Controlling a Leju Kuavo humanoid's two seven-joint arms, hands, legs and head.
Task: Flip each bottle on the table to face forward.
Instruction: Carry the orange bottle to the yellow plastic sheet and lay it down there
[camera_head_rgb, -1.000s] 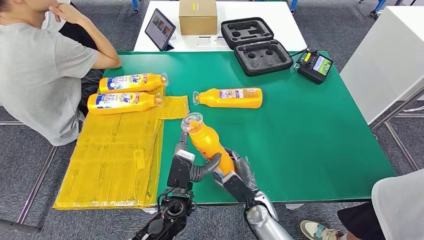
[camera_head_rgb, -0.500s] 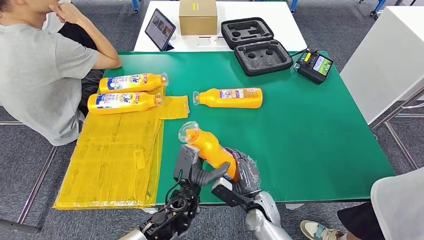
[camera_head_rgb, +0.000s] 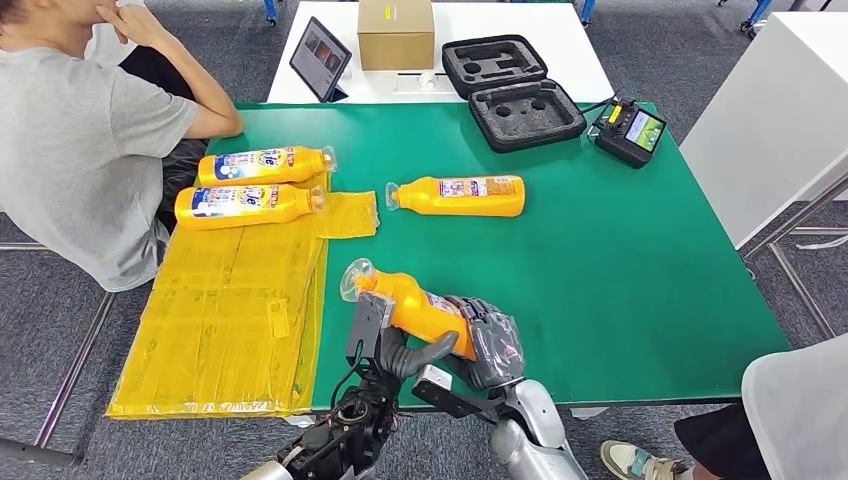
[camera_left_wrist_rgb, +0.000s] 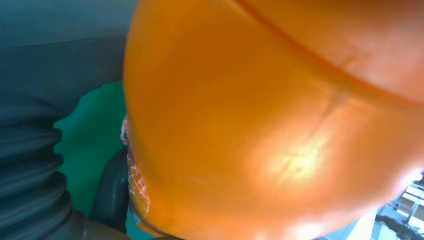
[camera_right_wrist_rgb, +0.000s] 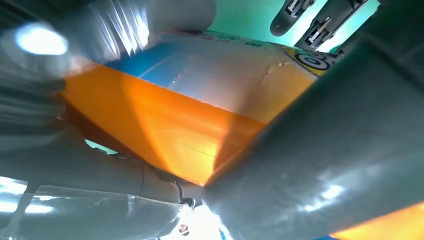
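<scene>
The orange plastic bottle with a clear cap (camera_head_rgb: 410, 305) is held above the near edge of the green desk (camera_head_rgb: 620, 260), its long axis tilted, cap pointing up and away to the left of the fingers. The right hand (camera_head_rgb: 487, 345) is clamped round its base end; the left hand (camera_head_rgb: 385, 340) clasps its body just beside.

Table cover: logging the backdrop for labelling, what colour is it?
Plain green table cover, clearest in the head view.
</scene>
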